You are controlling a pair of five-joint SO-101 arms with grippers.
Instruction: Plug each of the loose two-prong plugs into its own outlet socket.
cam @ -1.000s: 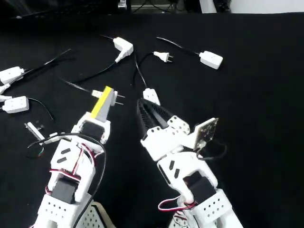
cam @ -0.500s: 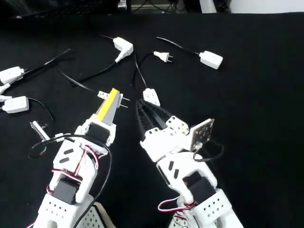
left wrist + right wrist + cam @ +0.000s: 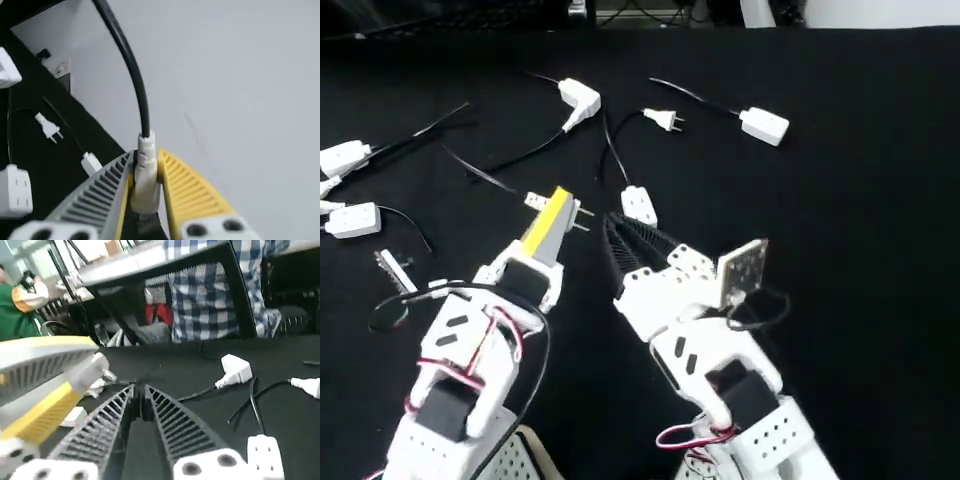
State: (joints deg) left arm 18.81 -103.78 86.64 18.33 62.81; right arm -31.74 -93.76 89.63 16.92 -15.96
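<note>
Plug (image 3: 145,177) is sitting clamped between the jaws of the left gripper (image 3: 558,200), prongs sticking out rightward; right gripper (image 3: 613,224) is holding its jaws together, just near of an outlet socket (image 3: 638,204).

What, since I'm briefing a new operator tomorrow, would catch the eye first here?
The yellow-and-grey left gripper stands out left of the table's centre, clamped on a white two-prong plug trailing a black cord. Beside it the right gripper, black and ribbed, is shut, pointing toward a white outlet socket just ahead.
</note>
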